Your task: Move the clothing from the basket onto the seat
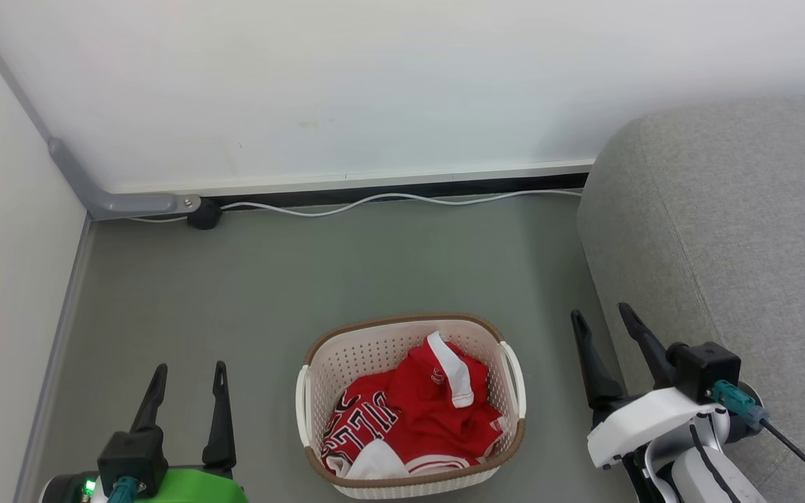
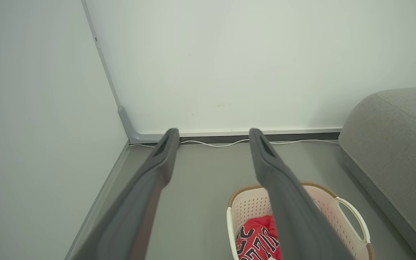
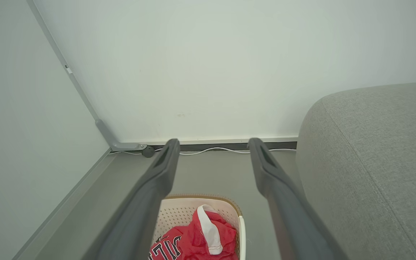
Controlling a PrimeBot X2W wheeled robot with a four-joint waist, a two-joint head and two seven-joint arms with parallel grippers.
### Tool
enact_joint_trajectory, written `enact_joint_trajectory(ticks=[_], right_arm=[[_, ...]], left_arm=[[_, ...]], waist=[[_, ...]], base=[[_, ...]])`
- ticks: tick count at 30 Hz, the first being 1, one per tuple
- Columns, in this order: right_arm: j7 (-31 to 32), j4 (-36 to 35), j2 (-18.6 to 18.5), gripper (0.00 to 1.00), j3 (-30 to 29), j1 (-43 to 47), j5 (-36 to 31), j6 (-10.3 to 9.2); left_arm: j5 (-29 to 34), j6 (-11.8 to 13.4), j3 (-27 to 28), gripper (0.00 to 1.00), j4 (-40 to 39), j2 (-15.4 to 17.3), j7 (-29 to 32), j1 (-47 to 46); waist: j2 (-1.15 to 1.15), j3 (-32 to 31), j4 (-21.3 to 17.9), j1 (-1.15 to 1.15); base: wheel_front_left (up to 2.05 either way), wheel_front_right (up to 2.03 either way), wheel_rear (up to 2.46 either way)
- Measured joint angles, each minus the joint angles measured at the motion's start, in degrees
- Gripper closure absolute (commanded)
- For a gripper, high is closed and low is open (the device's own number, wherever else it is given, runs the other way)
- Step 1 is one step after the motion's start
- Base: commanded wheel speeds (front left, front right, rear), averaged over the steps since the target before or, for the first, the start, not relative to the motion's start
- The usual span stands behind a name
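Note:
The red clothing (image 1: 416,416) with white trim and black letters lies crumpled inside the cream basket (image 1: 321,370) on the floor, a white sleeve sticking up. The grey seat (image 1: 731,230) stands to the basket's right. My left gripper (image 1: 191,370) is open to the left of the basket, nothing between its fingers. My right gripper (image 1: 602,313) is open between the basket and the seat, also holding nothing. The left wrist view has the basket (image 2: 349,213) and clothing (image 2: 256,240) at lower right. In the right wrist view the clothing (image 3: 197,242), basket (image 3: 179,213) and seat (image 3: 374,162) appear.
A white wall with a dark baseboard runs behind, and a white cable (image 1: 388,199) lies along it. A grey conduit (image 1: 77,178) comes down the left corner to a black plug (image 1: 205,213). Grey floor (image 1: 291,279) stretches between the basket and the wall.

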Motion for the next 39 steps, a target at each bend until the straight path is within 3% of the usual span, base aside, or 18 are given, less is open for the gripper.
enact_joint_trajectory(ticks=[18,39], right_arm=[[0.0,-1.03,0.21,0.0,-0.76,-0.12,0.02,0.51],[-0.41,-7.38,-0.86,0.0,-5.89,-8.07,-0.36,0.41]], left_arm=[[1.0,-0.67,-0.49,0.0,0.11,-0.04,0.0,-0.13],[4.63,-3.2,-5.71,0.0,4.0,-0.05,-0.03,-10.62]], waist=[[0.0,1.86,-0.22,0.0],[0.0,14.66,-1.95,0.0]], base=[[0.0,0.0,0.0],[0.0,0.0,0.0]])
